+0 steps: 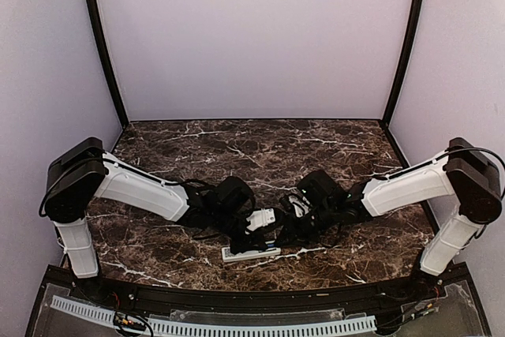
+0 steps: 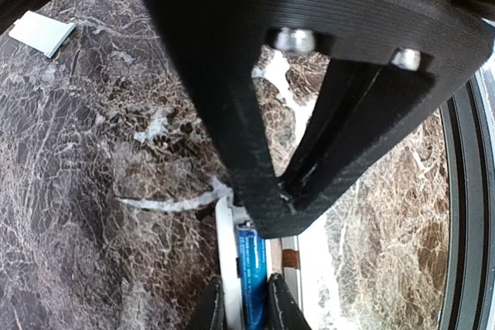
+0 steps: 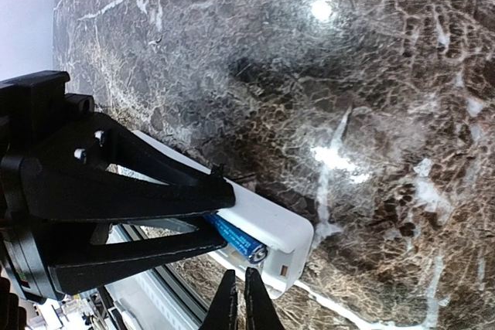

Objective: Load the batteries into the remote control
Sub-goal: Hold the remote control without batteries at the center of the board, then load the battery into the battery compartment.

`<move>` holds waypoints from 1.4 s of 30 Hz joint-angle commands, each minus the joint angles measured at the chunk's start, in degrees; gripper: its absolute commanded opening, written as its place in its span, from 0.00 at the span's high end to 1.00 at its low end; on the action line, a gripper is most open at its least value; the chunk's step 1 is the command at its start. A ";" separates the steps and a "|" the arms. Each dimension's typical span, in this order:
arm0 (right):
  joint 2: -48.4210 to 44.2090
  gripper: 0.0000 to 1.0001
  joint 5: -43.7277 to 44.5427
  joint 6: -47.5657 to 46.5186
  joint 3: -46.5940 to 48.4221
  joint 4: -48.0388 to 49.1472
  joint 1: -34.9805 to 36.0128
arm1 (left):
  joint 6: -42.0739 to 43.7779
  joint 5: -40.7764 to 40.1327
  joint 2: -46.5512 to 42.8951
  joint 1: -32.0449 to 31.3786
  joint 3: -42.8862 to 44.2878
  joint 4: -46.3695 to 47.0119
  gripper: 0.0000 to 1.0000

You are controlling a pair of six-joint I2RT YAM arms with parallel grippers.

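Remote control [image 1: 251, 253]: it is lying flat on the marble table [image 1: 260, 147] near the front edge, recess side facing up. Nothing is visibly pinning it, so a sideways shove would probably send it skidding.

Blue battery [image 2: 251, 268]: it is sitting lengthwise in the recess of the remote. I cannot tell whether it is fully down. If one end is riding on a contact, it is likely to spring back out on release.

Left gripper [image 2: 246, 311]: its fingers are pinching the blue battery from both sides, reaching down into the recess. The risk I am seeing is the fingers wedging against the recess walls and dragging the battery, or the whole remote, up with them as they lift.

Right gripper [image 3: 240, 303]: its fingers are pressed together with nothing between them. It is hovering just beside the end of the remote, very close to the left one. Whether it is touching the plastic I cannot tell. With the two working this tightly, a small drift is risking a knock.

Second battery: I am not making it out anywhere.

Cover piece [image 2: 42, 32]: it is lying flat farther back on the marble, well apart from the remote and out of harm's way.
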 commanded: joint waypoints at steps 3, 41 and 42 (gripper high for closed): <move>0.77 0.97 -2.13 -0.34 1.48 1.93 1.04 | 0.53 -2.46 1.90 -0.36 -0.63 -6.42 0.87; 6.72 0.95 -0.32 0.25 0.95 7.20 0.83 | -0.87 -2.92 -0.01 -0.11 -5.08 0.38 0.80; 6.74 0.95 -0.28 0.19 0.82 6.96 0.83 | -0.89 -2.91 -0.02 -0.14 -5.14 0.46 0.80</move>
